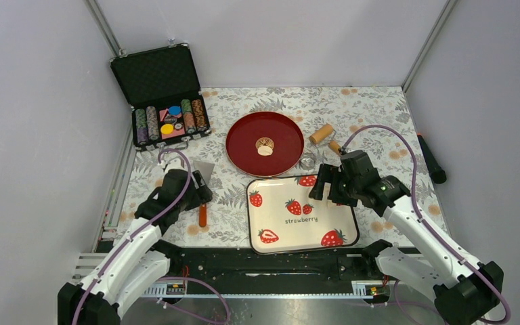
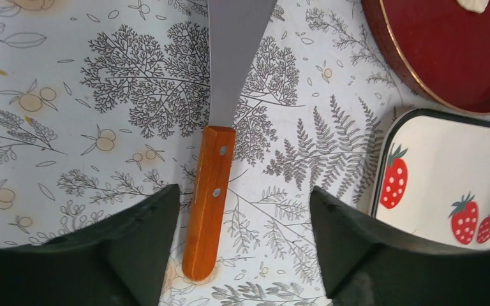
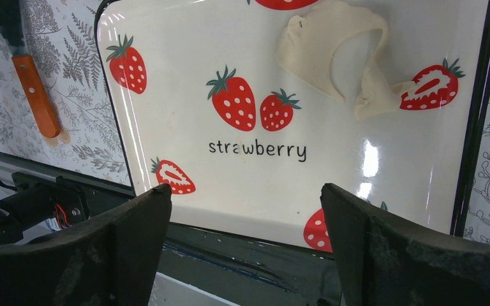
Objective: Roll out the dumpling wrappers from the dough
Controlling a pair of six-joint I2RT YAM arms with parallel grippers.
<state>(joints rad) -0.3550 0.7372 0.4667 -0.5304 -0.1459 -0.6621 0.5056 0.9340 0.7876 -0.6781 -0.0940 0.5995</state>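
Observation:
A torn scrap of pale dough with a round hole cut from it lies at the far right of the strawberry tray. In the top view my right gripper hides it. That gripper is open and empty above the tray's far right part. One dumpling wrapper lies on the red plate, next to its gold emblem. My left gripper is open over a scraper. The scraper's orange handle lies between the jaws, near the left finger, not gripped.
A tan wooden roller and a metal ring cutter lie right of the plate. An open black case of poker chips stands at the back left. A black tool lies at the right edge. The scraper's steel blade points away.

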